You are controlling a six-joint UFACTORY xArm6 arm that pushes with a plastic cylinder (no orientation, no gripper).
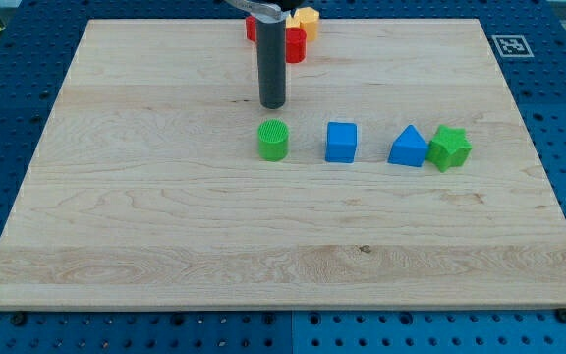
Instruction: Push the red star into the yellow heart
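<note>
A pale wooden bench (pixel 165 246) with visible grain is seen lying on a blue perforated base. A straight dark rod is held upright over it, and my tip (pixel 272 105) is set down on bare wood a little above the green ribbed cylinder block (pixel 274 140), apart from it. No hand is fitted to this arm, so nothing is open, shut or held; the rod alone is used for pushing.

At the view's top edge, a tight cluster of blocks is partly hidden behind the rod. A red plastic block (pixel 295 44), taken to be a red cylinder, is seen just to the rod's right, with a yellow-orange block (pixel 308 20), taken to be the yellow heart, touching or nearly touching it at its upper right. Another red piece (pixel 250 28), taken to be the red star, shows at the rod's left; its shape cannot be made out.

To the view's right of the cylinder, a blue cube (pixel 341 142), a blue triangular block (pixel 409 147) and a green star block (pixel 449 147) are ranged in a row, the last two touching.

The step in hand is judged to be at or near its close. If contact is not yet firm, a short push toward the view's right is called for, begun from the star's left.
</note>
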